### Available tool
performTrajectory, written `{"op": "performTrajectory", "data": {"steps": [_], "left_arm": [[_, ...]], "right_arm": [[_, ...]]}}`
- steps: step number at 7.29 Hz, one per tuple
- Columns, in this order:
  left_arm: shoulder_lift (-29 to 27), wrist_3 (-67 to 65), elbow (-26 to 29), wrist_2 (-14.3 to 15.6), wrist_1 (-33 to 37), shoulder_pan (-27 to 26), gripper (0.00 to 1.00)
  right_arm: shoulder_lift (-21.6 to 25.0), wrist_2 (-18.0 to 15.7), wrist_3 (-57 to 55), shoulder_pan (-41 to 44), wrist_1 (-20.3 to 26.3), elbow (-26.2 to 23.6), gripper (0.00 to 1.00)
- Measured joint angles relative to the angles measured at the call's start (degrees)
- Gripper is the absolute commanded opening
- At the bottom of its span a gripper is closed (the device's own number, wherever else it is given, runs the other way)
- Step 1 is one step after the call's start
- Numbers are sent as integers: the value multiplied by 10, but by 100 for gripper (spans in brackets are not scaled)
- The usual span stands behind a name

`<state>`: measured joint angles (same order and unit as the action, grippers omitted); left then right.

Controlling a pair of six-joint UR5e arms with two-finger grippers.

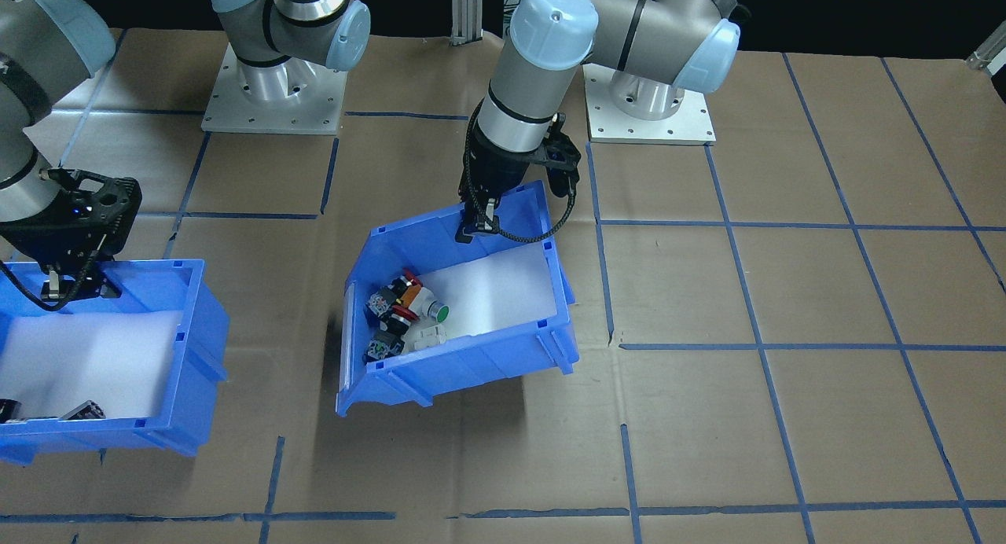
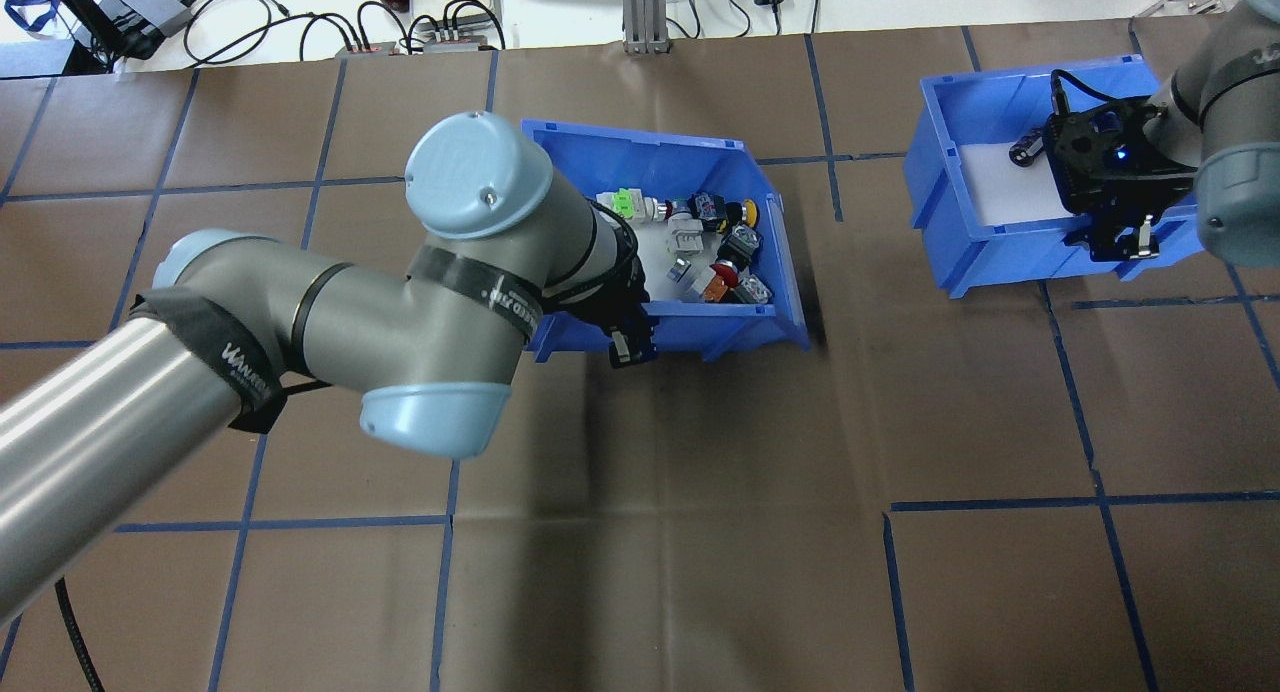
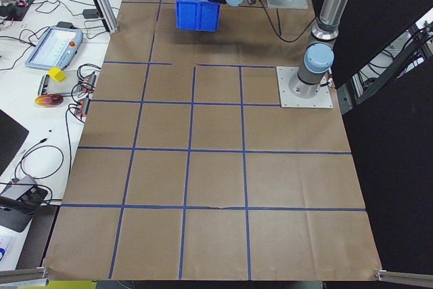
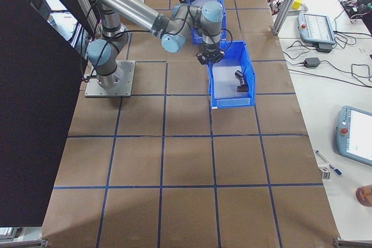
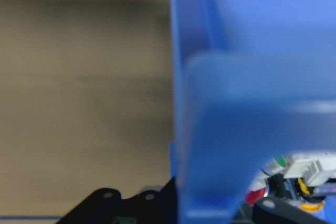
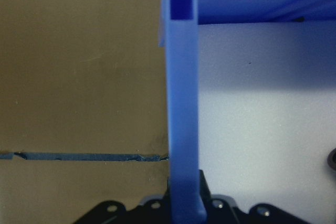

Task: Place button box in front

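Note:
The button box (image 1: 471,363) is a blue bin with a white liner and coloured push-buttons (image 1: 405,312) heaped in one corner. It hangs tilted above the brown table, casting a shadow beneath it. My left gripper (image 1: 478,228) is shut on its rear wall, and the left wrist view shows that blue wall between the fingers. From overhead, the button box (image 2: 700,327) sits mid-table with the left gripper (image 2: 632,347) on its near wall. My right gripper (image 2: 1125,242) is shut on the near wall of the second blue bin (image 2: 960,242).
The second blue bin (image 1: 189,347) holds a few black parts on white foam. Blue tape lines grid the brown paper table (image 1: 786,418). The two arm bases (image 1: 271,96) stand at the robot's edge. Cables and devices (image 2: 420,32) lie beyond the far edge.

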<state>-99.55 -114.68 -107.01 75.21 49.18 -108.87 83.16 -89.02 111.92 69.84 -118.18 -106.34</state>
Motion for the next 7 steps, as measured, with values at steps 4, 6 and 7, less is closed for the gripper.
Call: {"op": "performTrajectory", "data": {"steps": [4, 6, 7], "left_arm": [[-123, 50, 96, -148, -8, 66, 0], [-153, 64, 102, -174, -19, 81, 0], [-170, 68, 104, -189, -37, 86, 0]], "right_arm": [[2, 23, -21, 1, 5, -8, 6], [2, 24, -18, 1, 6, -9, 6], [2, 23, -17, 1, 6, -9, 6]]}}
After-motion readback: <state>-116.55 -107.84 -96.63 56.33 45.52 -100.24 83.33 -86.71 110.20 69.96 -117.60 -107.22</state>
